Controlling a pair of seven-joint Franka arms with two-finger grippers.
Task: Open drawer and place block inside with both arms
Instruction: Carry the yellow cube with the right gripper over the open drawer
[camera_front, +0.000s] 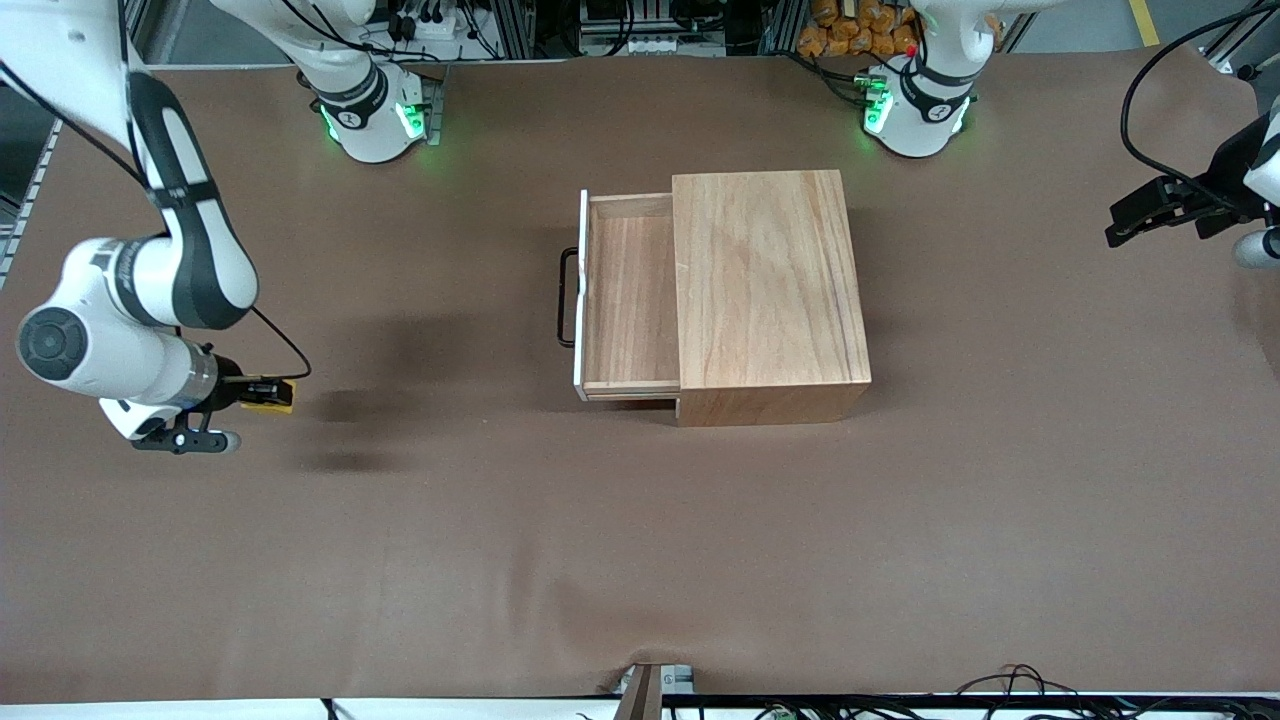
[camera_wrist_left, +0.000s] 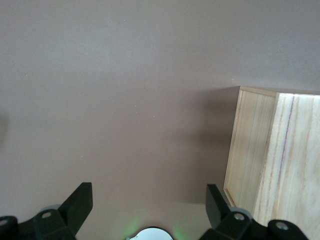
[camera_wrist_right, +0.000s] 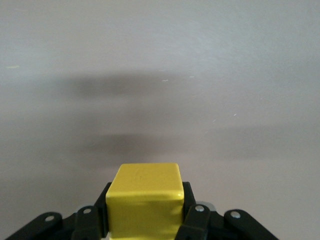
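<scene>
Light-wood drawer (camera_front: 630, 300) already out of wooden box (camera_front: 765, 290). Right gripper (camera_front: 255, 392) clamps small yellow cube block (camera_wrist_right: 145, 202), well apart from box. Left gripper (camera_wrist_left: 147, 207) waits, spread, empty. Placing remains.

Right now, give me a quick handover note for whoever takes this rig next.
Right gripper: shut on the block, over bare table toward the right arm's end.
Left gripper: open, empty, waiting at the left arm's end high up, well away from the wooden box.
Drawer: already pulled open, tray empty, handle facing the right arm's end.
Done: drawer opened, block grasped.
Still to do: carry the block over the drawer and release it inside.
</scene>
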